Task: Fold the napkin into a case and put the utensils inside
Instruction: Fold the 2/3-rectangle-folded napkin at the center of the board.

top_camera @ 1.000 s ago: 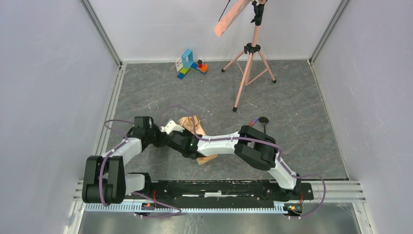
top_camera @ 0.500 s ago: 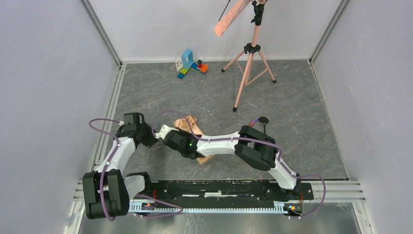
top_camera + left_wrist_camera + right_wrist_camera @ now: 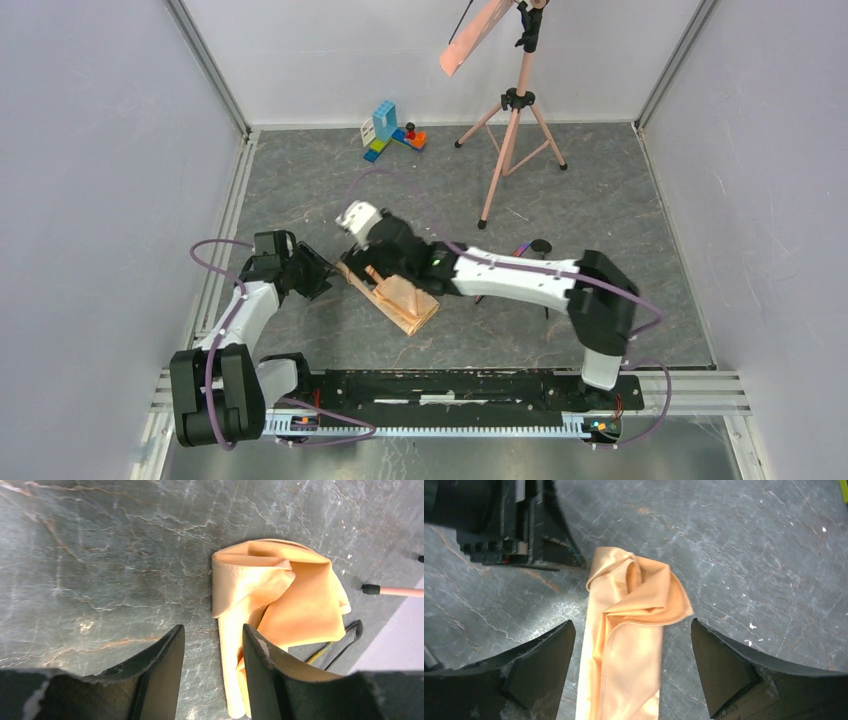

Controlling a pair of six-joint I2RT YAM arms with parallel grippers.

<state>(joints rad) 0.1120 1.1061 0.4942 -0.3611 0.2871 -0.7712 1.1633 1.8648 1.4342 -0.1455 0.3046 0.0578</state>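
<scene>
Grey marbled surface, pale walls on three sides. Near the middle lies the napkin, folded into a narrow oblong strip set at a slant. Its far end is loose and bunched, with a flap curling over, and its near end is flat and layered.

Left tool sits low at the bunched end. Its fingers are parted, with bare surface and one edge of the cloth showing in the gap. It grips nothing.

Right tool hangs over the strip with its fingers spread wide, one on each side of the cloth and clear of it. It is released.

Utensils lie on the surface to the right of the napkin, outside it, partly hidden under the right arm. A pink tripod and toy blocks stand at the far side.
</scene>
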